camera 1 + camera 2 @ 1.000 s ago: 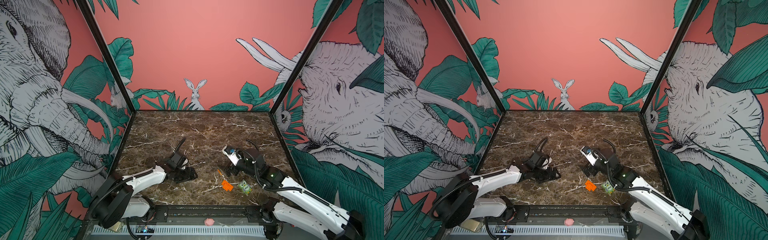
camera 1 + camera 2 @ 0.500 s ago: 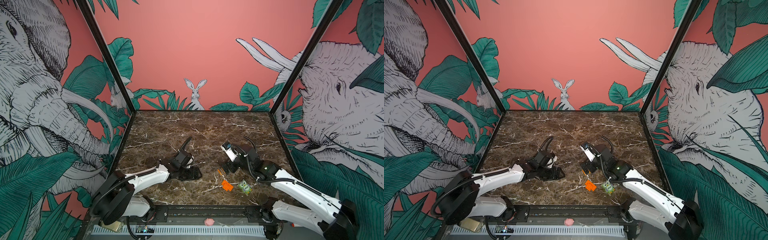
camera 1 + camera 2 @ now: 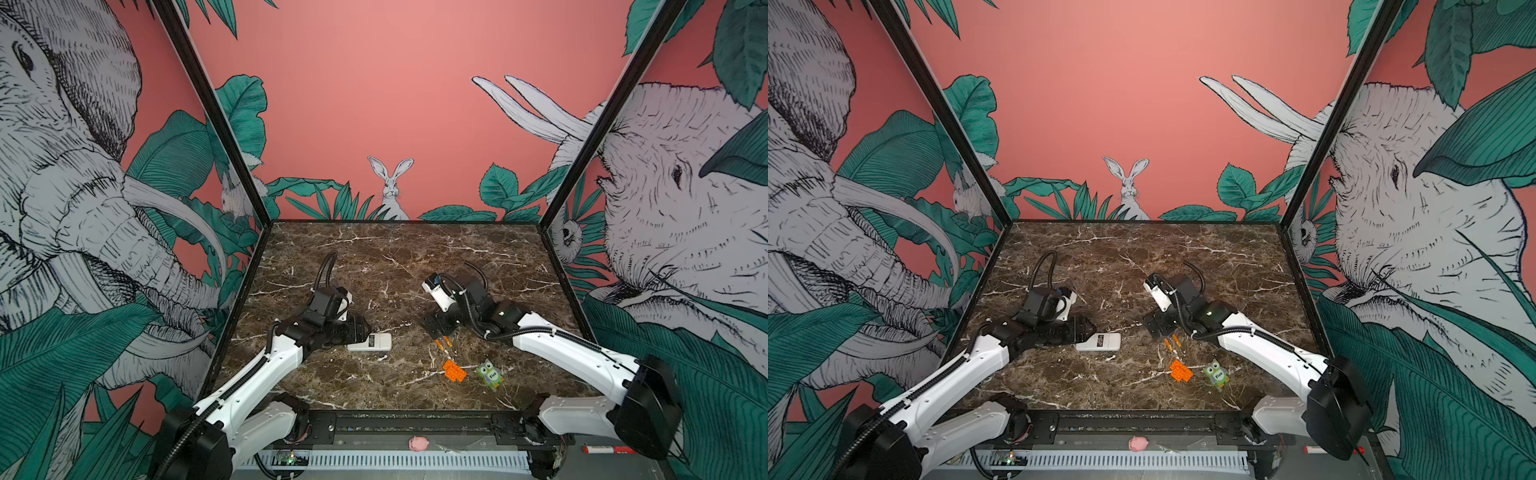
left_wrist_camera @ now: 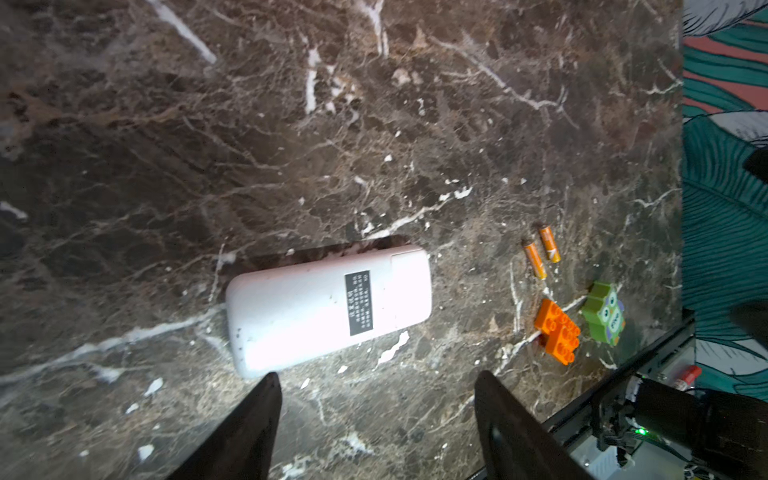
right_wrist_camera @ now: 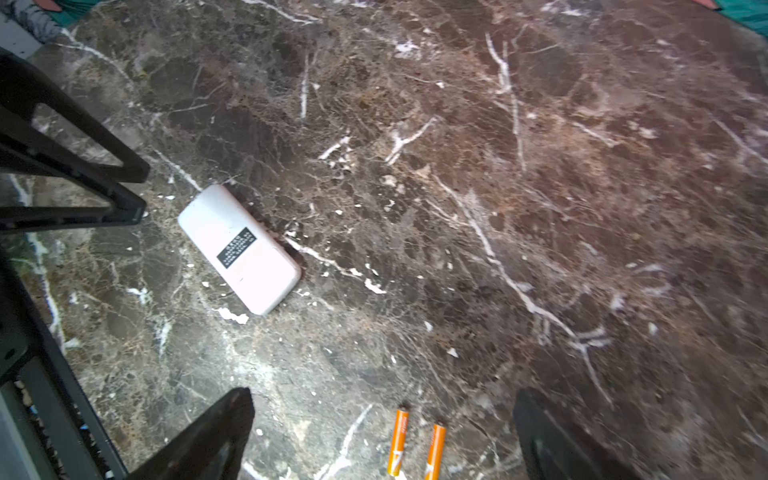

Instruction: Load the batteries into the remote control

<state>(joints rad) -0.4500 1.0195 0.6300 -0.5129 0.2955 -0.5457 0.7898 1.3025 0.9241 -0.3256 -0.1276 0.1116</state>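
Remote control (image 4: pixel 328 307) back up, label (image 4: pixel 360 302) print unreadable, owl toy (image 3: pixel 490 373) reading "Five", left claw (image 4: pixel 378 374) wide, right claw (image 5: pixel 384 392) wide

There are two batteries (image 4: pixel 534 259), one remote control (image 4: pixel 328 309), one orange brick (image 4: pixel 558 330), one owl toy (image 4: pixel 604 312).

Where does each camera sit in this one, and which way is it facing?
Both top views: high above the near edge, facing down toward the back wall; both arms show.
Left wrist: on the left arm, looking down past the open left gripper at the remote, white back up.
Right wrist: on the right arm, looking down past the open right gripper at the batteries.
Shared: both wrist views show the remote and the batteries.
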